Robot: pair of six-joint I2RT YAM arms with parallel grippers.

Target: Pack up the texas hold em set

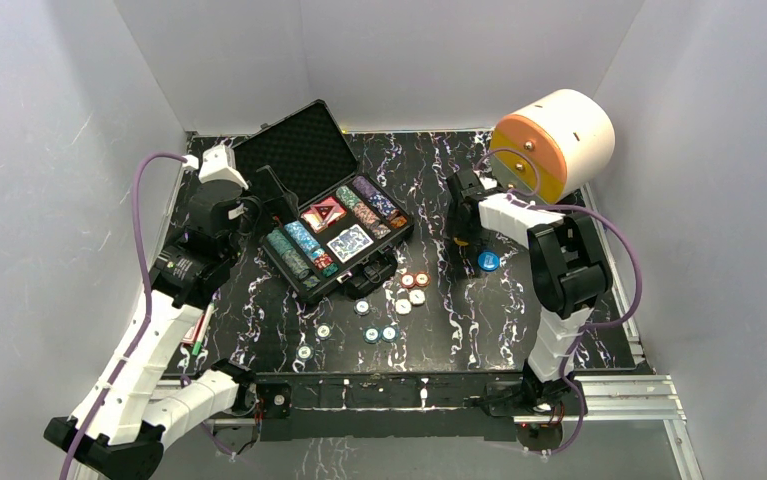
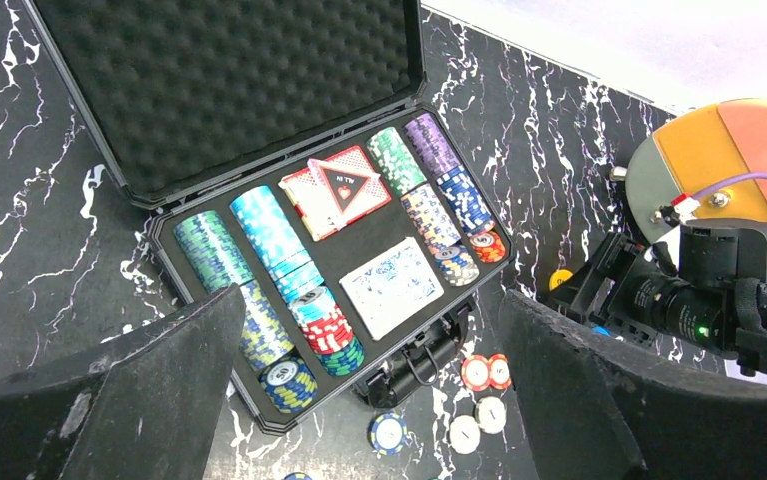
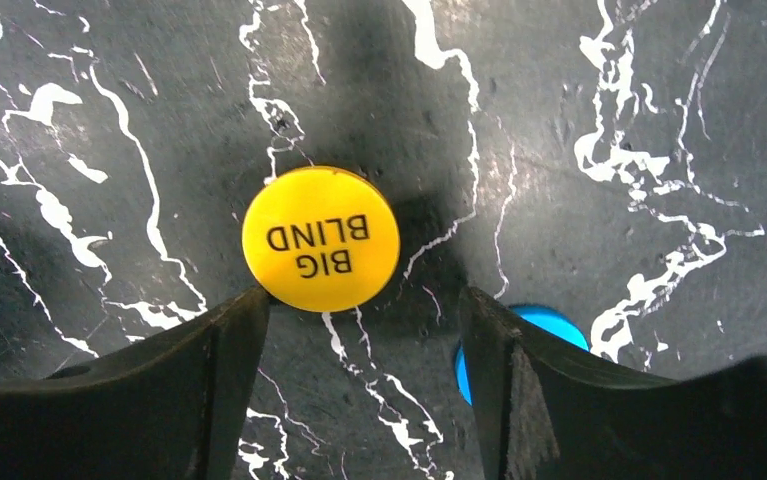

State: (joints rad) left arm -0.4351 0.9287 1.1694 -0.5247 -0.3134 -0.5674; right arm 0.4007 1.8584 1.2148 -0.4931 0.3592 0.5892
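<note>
Both wide open and empty, the right gripper (image 3: pixel 364 310) hangs over the round yellow plastic button (image 3: pixel 320 238) on the counter's (image 1: pixel 559 330) right half, the left gripper (image 2: pixel 371 300) before the black foam-lined case (image 2: pixel 239 80).

A black surface (image 1: pixel 479 335) veined with white marble streaks, enclosed by 3 plain pale grey walls (image 1: pixel 409 60). A metal rail (image 1: pixel 619 395) runs along its near edge.

One black case (image 1: pixel 304 150) holds two card decks: one red deck (image 2: pixel 334 190), one blue-white deck (image 2: pixel 391 285). Nine loose chips (image 1: pixel 403 306) lie at its 5 o'clock. At its 3 o'clock, one yellow button (image 3: pixel 320 238), one blue button (image 1: pixel 488 261). One white cylinder (image 1: pixel 574 125).
</note>
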